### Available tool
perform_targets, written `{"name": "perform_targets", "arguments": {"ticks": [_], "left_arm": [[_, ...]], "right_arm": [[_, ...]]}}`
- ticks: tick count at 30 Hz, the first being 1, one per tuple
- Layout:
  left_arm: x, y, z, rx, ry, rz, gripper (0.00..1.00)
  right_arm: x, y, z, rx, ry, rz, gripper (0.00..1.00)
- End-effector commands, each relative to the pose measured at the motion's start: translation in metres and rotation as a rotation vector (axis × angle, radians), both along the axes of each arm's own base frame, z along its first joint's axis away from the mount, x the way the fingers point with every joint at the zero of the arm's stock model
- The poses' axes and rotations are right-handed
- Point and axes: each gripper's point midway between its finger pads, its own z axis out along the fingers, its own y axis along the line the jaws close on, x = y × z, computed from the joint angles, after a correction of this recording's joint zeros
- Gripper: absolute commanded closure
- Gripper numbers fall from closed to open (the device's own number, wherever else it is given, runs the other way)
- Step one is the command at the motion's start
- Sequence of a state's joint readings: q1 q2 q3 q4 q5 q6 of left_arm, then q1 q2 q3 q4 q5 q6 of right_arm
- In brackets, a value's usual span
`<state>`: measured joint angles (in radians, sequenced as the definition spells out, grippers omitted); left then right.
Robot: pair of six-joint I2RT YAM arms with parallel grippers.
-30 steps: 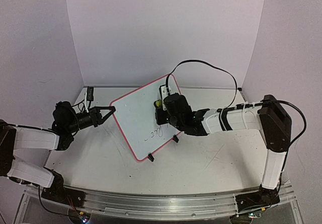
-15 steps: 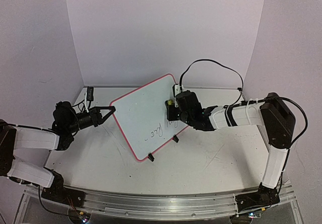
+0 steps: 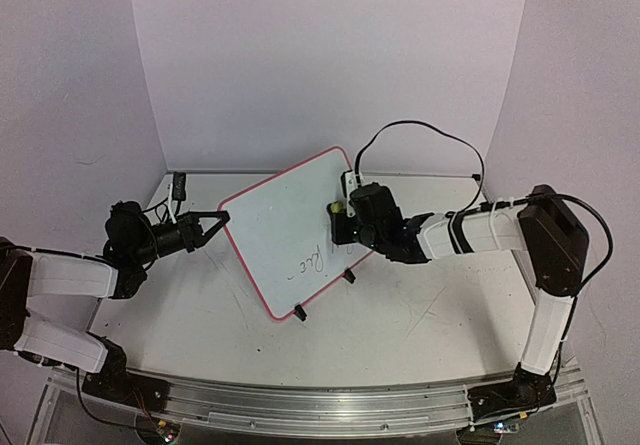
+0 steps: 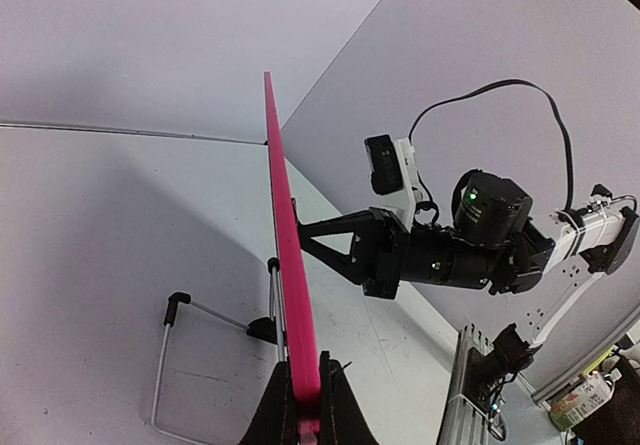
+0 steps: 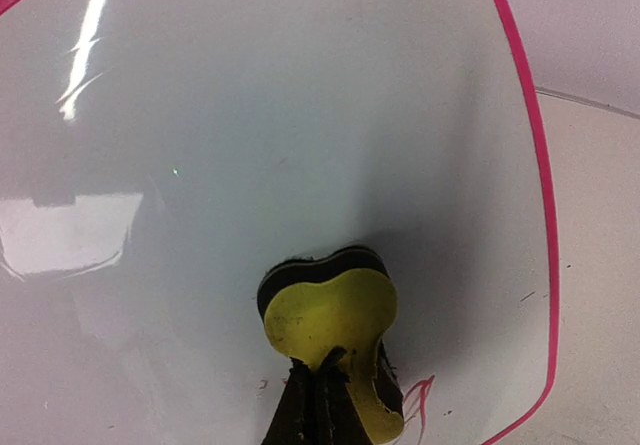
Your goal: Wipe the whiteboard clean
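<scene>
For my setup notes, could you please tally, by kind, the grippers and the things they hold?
whiteboard: 1
eraser: 1
grippers: 2, the left gripper and the right gripper
Total: 4

Top external: high at near edge, looking down toward far wall [image 3: 330, 65], wide; left wrist: low at left, facing right, edge-on along white rectangular board with thin red-pink frame [image 4: 293, 295]; right wrist: very close, square onto board face; board shared by all three.
</scene>
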<state>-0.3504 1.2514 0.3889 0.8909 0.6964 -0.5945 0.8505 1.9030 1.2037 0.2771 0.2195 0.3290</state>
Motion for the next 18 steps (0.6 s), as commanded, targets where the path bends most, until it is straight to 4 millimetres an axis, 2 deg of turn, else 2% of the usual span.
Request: {"name": "perform_targets", "arguments": {"ticks": [1, 4, 8, 12, 18], "left_arm": [[-0.027, -0.022, 0.008, 0.023, -0.093, -0.184, 1.0], [-0.027, -0.022, 0.009, 0.022, -0.094, -0.184, 1.0], [-0.028, -0.022, 0.009, 0.023, -0.095, -0.183, 1.0], [-0.028, -0.021, 0.01, 0.022, -0.096, -0.183, 1.0], [-0.029, -0.021, 0.011, 0.021, -0.101, -0.183, 1.0]], "right_arm": [[-0.041, 0.048, 0.009, 0.025, -0.004, 0.184, 1.0], [-0.046, 0.054, 0.008, 0.027, 0.001, 0.189, 1.0], [-0.042, 0.042, 0.007, 0.024, -0.002, 0.116, 1.0], [-0.03, 0.017, 0.004, -0.021, -0.013, 0.017, 1.0], [-0.009, -0.032, -0.01, -0.106, 0.018, -0.132, 1.0]]}}
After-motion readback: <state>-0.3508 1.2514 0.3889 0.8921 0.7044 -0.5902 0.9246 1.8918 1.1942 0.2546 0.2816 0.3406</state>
